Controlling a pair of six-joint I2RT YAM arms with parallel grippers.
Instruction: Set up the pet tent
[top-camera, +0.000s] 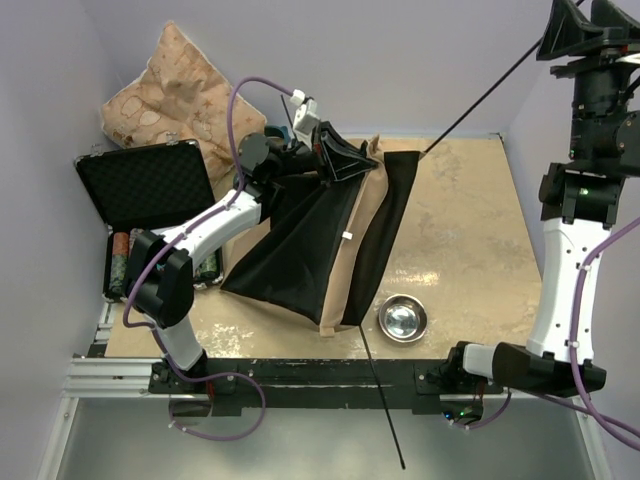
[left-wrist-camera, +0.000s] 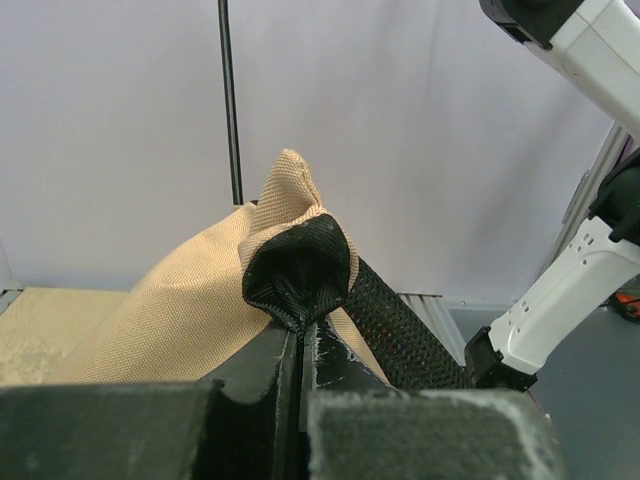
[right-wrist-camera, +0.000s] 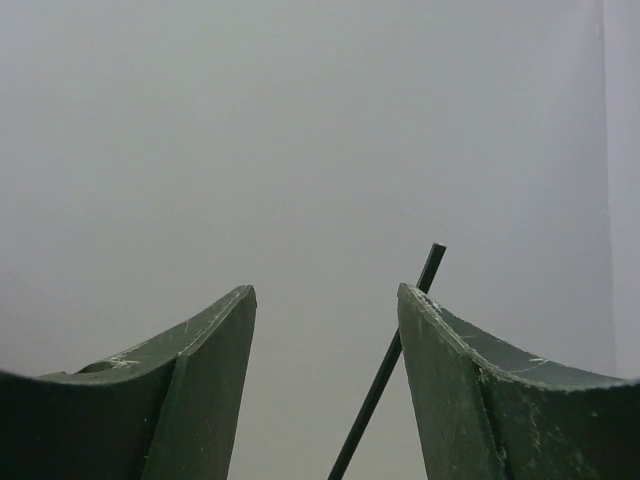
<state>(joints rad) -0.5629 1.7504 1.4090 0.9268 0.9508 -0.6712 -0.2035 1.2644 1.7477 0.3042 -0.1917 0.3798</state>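
Left gripper (left-wrist-camera: 300, 335) is clamping shut on the black-lined peak of the pet tent (top-camera: 300, 250), holding it up toward 12 o'clock while the rest is lying slumped at the centre of the table (top-camera: 470, 230), metal bowl (top-camera: 402, 319) sitting just at its 4 o'clock. Right gripper (right-wrist-camera: 325, 295) is hanging high at 2 o'clock, fingers spread apart, thin dark pole (right-wrist-camera: 385, 370) slanting up beside one finger.

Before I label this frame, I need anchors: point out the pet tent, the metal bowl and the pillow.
pet tent (top-camera: 300, 250), top external, black lining.
metal bowl (top-camera: 402, 319), top external, inner bottom.
pillow (top-camera: 165, 95), top external, patterned face.
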